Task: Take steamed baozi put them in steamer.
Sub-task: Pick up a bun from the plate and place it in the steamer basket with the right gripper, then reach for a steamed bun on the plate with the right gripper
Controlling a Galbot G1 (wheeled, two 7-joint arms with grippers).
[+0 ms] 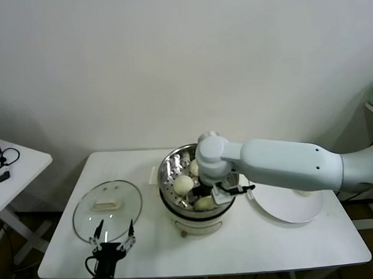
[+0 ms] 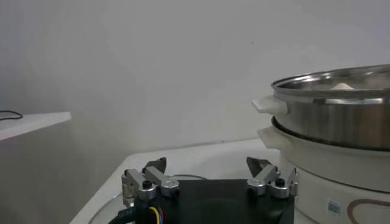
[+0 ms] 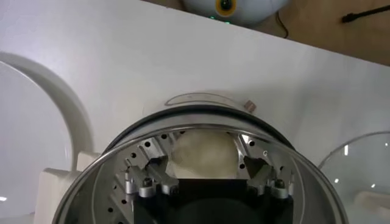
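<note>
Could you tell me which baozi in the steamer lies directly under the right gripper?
The baozi at the steamer's near rim, between the open right gripper's fingers; the other buns lie farther back.

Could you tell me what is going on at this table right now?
The right gripper is over the steamer, its jaws open on either side of a baozi lying on the perforated floor. Two more baozi show in the basket. The white plate to its right still holds a baozi, partly hidden by the right arm. The left gripper waits open near the glass lid.
</note>
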